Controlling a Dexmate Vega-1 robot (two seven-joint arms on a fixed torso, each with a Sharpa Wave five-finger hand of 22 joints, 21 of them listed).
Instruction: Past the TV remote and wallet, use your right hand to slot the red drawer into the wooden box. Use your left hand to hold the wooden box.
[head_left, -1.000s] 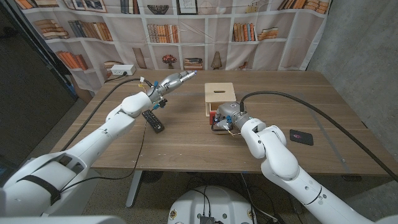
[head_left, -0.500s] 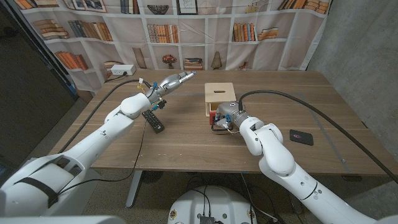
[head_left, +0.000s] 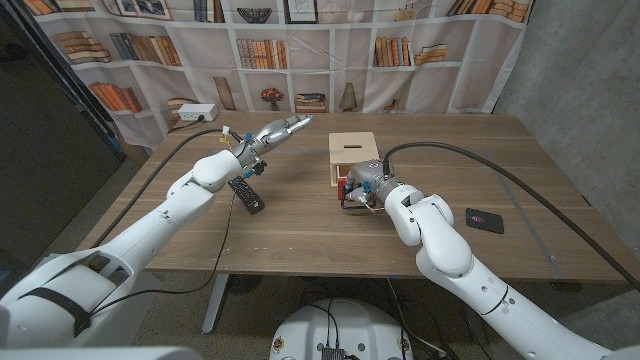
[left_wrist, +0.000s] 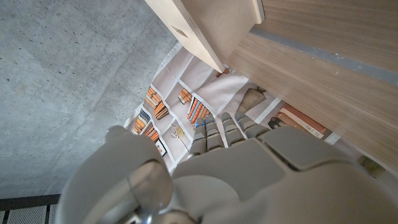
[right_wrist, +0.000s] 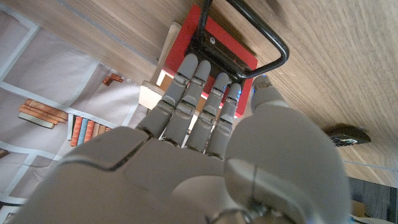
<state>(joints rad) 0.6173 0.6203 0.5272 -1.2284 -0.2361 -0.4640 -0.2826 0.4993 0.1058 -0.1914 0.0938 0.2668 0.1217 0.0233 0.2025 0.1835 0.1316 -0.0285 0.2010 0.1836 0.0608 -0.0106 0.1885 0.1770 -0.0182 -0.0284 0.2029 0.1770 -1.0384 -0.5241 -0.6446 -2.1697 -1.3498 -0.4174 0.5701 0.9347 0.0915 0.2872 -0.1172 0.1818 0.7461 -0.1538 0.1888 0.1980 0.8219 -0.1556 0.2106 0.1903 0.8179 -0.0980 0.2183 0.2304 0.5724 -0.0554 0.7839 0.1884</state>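
The pale wooden box (head_left: 352, 153) stands mid-table, also seen as the wooden box (left_wrist: 211, 25). Its red drawer (head_left: 346, 188) with a black wire handle (right_wrist: 264, 34) sticks partway out of the box's near side. My right hand (head_left: 368, 186) is against the drawer front (right_wrist: 217, 40); its straight fingers (right_wrist: 199, 68) press on it above the handle loop, gripping nothing. My left hand (head_left: 277, 131) hovers above the table left of the box, fingers (left_wrist: 217, 127) stretched out toward it, apart from it and holding nothing.
A black TV remote (head_left: 247, 193) lies on the table under my left forearm. A dark wallet (head_left: 484, 220) lies near the table's right front. A white box (head_left: 198, 113) sits at the far left corner. A bookshelf-print curtain hangs behind the table.
My right hand has shifted slightly toward the box with the drawer in front of it. The left hand has stayed in the air.
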